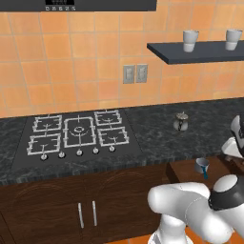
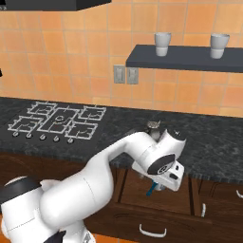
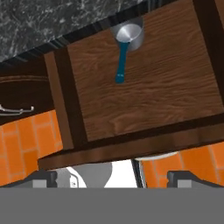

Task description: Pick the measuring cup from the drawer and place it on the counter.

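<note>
The drawer [image 3: 153, 87] stands pulled out under the counter [image 1: 157, 138], its brown wooden floor bare apart from the measuring cup [image 3: 130, 36]. That small grey cup sits at the back of the drawer, close to the counter's front edge. Its teal handle [image 3: 121, 65] points toward the drawer's front. In the left base view the measuring cup [image 1: 202, 165] shows at the drawer's left part. My gripper [image 3: 113, 178] hangs above the drawer's front, apart from the cup, open with nothing between its fingers. In the right base view the cup's teal handle [image 2: 151, 191] peeks out below my hand.
A small silver lidded pot [image 1: 180, 122] stands on the counter behind the drawer. The black gas hob [image 1: 78, 133] lies to the left. Two pale cups [image 1: 190, 40] sit on the wall shelf [image 1: 200, 52]. Double cabinet doors [image 1: 86, 209] are left of the drawer.
</note>
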